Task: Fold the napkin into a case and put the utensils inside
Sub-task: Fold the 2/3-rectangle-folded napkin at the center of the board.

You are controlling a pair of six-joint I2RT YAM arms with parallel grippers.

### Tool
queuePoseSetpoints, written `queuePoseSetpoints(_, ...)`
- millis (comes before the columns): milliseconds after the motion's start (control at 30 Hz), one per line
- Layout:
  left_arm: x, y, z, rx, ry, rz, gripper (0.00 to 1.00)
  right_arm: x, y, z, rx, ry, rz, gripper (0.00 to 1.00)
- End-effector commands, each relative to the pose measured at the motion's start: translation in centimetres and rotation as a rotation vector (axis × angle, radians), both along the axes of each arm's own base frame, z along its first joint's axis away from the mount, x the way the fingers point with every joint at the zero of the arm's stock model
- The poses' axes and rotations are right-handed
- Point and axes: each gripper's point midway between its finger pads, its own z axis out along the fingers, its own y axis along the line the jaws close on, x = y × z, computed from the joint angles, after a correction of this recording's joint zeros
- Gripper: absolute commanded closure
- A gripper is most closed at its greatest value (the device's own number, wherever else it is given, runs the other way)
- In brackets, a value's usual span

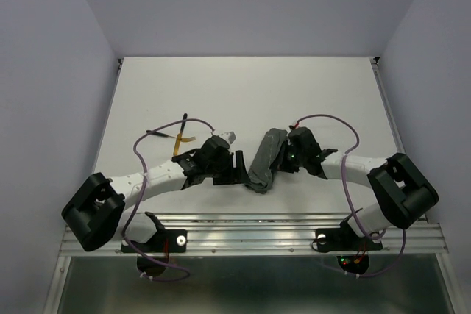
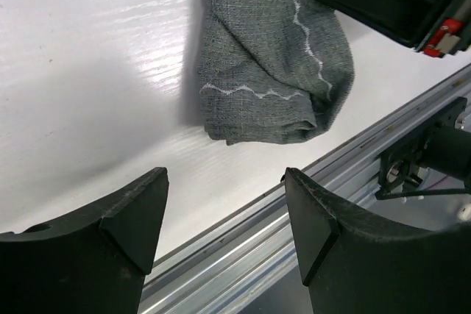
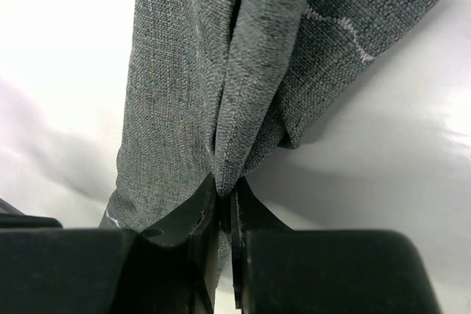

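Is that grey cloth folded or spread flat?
Folded: the napkin lies as a narrow strip of overlapping layers, pinched by the right gripper.

The top camera looks down from above and behind over the whole white desk (image 1: 221,86). Both wrist cameras sit low and close, facing the folded dark grey-green cloth napkin (image 1: 265,158) from left and right; all three views share it.

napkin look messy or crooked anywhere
Yes, a little. The napkin is a rumpled narrow roll lying diagonally, its near end bunched, with the stitched hem wavy. The right gripper pinches one fold; the left gripper is open and empty. The utensils lie outside it, off to the left.
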Motion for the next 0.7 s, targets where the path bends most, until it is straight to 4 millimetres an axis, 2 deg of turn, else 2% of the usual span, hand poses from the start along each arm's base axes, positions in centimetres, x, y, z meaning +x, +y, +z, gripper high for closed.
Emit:
queuePoseSetpoints(0,0.4,-1.0,-0.5,-0.052,0.019,0.029,0.26,0.9,0.4,0.2,-0.049,-0.041,0.099,0.98)
queuePoseSetpoints(100,1.0,-1.5,-1.4,-0.071,0.03,0.055,0.3,0.9,0.3,-0.2,-0.053,-0.025,0.088,0.95)
queuePoseSetpoints(167,1.2,-2.0,-1.5,-0.093,0.04,0.06,0.32,0.8,0.4,0.0,-0.045,-0.021,0.084,0.89)
queuePoseSetpoints(267,1.2,-2.7,-2.9,-0.095,0.076,0.055,0.4,0.3,-0.3,-0.1,-0.064,0.006,0.048,0.77)
queuePoseSetpoints(300,1.0,-2.8,-3.2,-0.092,0.088,0.049,0.43,0.3,-0.5,0.1,-0.069,0.01,0.036,0.76)
queuePoseSetpoints(333,1.0,-3.0,-3.3,-0.099,0.093,0.046,0.5,0.2,-0.7,0.2,-0.071,0.018,0.02,0.75)
queuePoseSetpoints(467,0.9,-3.5,-3.5,-0.119,0.108,0.03,0.69,-0.2,-1.0,1.8,-0.052,0.018,-0.011,0.57)
queuePoseSetpoints(533,0.9,-3.7,-3.3,-0.135,0.107,0.022,0.8,-0.5,-1.2,3.1,-0.028,0.012,-0.037,0.56)
queuePoseSetpoints(567,0.6,-3.8,-3.4,-0.143,0.116,0.016,0.83,-0.7,-1.3,3.4,-0.019,0.016,-0.05,0.5)
queuePoseSetpoints(600,0.4,-4.0,-3.4,-0.154,0.119,0.007,0.91,-1.1,-1.5,4.0,-0.003,0.026,-0.078,0.46)
queuePoseSetpoints(633,0.5,-4.1,-3.3,-0.158,0.119,0.01,0.94,-1.4,-1.6,3.7,-0.001,0.05,-0.096,0.43)
queuePoseSetpoints(667,0.3,-4.0,-3.5,-0.161,0.129,0.008,0.97,-1.6,-1.6,4.3,0.02,0.048,-0.111,0.39)
